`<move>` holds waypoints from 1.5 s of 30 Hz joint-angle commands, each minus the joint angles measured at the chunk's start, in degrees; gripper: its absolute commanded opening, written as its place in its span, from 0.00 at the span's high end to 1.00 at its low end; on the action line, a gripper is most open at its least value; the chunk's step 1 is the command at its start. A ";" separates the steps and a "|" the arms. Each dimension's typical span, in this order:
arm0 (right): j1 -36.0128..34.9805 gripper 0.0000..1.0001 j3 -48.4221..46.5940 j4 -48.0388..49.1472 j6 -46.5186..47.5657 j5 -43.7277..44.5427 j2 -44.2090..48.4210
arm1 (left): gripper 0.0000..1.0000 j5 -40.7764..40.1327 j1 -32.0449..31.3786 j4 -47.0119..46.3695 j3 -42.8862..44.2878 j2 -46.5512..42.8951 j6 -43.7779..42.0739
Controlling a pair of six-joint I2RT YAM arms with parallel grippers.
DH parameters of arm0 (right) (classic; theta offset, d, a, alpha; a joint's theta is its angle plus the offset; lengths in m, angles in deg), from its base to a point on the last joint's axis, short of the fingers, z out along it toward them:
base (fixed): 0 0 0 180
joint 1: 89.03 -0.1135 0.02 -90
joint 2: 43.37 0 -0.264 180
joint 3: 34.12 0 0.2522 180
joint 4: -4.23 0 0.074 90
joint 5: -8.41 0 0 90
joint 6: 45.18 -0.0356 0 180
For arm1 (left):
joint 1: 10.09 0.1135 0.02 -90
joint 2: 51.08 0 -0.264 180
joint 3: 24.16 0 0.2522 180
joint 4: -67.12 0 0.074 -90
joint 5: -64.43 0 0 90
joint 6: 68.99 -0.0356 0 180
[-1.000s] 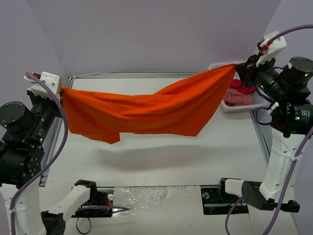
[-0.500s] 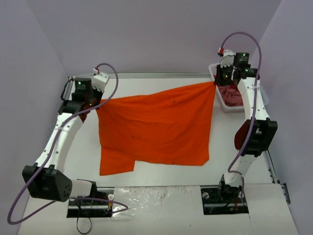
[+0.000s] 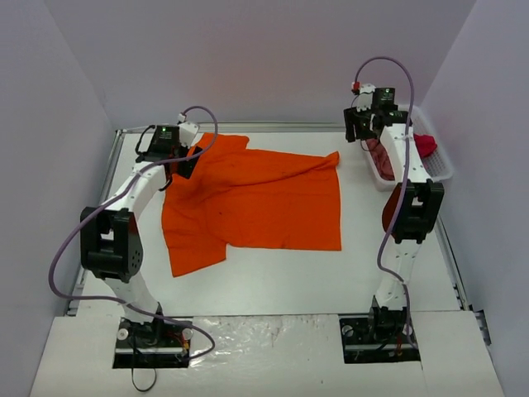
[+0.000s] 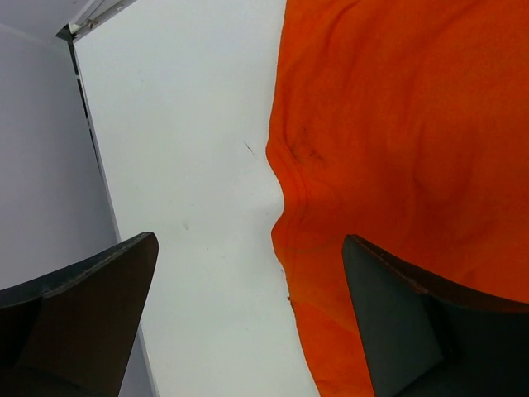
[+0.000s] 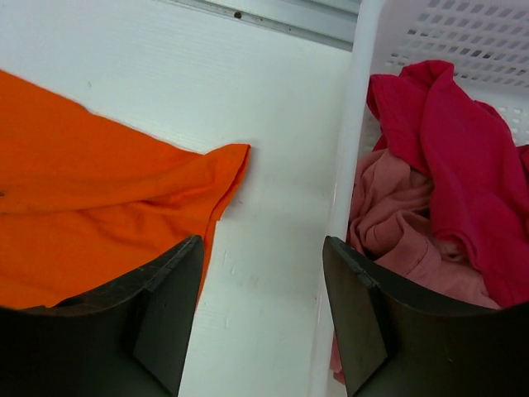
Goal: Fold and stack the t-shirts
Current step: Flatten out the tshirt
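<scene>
So a second ago the orange t-shirt (image 3: pixel 256 203) was strung up in the air between the two arms, and half a second ago both grippers still had it pinched by the far corners. Now it's down on the table and both have let go.

The left gripper (image 4: pixel 248 265) is spread wide with nothing in it, hanging over the shirt's rumpled far-left edge. The shirt lies mostly flat across the middle of the table, with one sleeve poking out at the near left and some wrinkles along the far side. The right gripper (image 5: pixel 260 256) has its jaws apart too and holds nothing. It sits over the bare strip between the shirt's far-right corner and the white lattice basket (image 5: pixel 463 33). In the basket are the crimson t-shirt (image 5: pixel 463 165) and the pink t-shirt (image 5: pixel 397 223), crumpled together.

The table (image 3: pixel 273 273) is plain white with a metal rail (image 3: pixel 273 126) along the far edge, and pale lavender walls (image 3: pixel 248 58) close it in on three sides.
</scene>
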 commanded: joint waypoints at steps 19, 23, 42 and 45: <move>-6.06 0.47 51.29 -3.75 11.33 -5.58 34.69 | 0.18 15.51 -0.34 23.23 -30.53 -37.87 -15.90; -8.44 0.48 54.10 -3.75 10.81 -5.49 34.33 | 0.26 15.69 -0.25 21.48 -34.31 -35.50 -17.04; -8.97 0.49 54.37 -3.05 10.37 -6.98 28.62 | 0.46 16.74 6.25 7.06 -33.00 -18.45 -21.70; -8.97 0.49 54.54 -2.70 10.37 -7.25 28.18 | 0.47 17.53 7.57 6.71 -31.51 -17.39 -21.97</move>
